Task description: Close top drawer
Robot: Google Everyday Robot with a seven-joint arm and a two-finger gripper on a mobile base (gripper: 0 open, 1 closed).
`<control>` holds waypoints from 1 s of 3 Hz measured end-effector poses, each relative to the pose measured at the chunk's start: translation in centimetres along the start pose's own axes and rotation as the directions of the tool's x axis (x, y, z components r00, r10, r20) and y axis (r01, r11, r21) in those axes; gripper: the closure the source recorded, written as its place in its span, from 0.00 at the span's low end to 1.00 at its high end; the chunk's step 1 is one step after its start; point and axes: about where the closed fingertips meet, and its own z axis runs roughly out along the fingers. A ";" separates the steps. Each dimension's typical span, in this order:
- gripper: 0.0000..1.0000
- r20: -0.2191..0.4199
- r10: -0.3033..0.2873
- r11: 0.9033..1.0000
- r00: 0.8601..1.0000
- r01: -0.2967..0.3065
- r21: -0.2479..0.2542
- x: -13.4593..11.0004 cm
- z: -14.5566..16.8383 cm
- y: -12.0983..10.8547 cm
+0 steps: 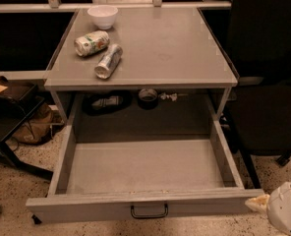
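Note:
The top drawer (145, 167) is pulled far out of the grey cabinet, and its shallow light-grey inside is bare at the front. Its flat front panel (86, 209) faces me at the bottom, with a small black loop handle (149, 211) at the centre. My gripper (259, 203), white with a cream tip, sits at the lower right. It is just beside the right end of the front panel, at the drawer's front right corner. The lower drawers are out of view.
On the cabinet top (185, 53) lie two cans (92, 43) (108, 61) and a white bowl (102, 16). Dark items and a tape roll (148, 97) sit at the back of the drawer. A black chair (268, 97) stands at the right, and bags (32, 124) at the left.

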 end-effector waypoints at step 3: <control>0.00 -0.088 -0.115 0.984 0.989 0.101 -0.148 -3.8 6.6 -2.9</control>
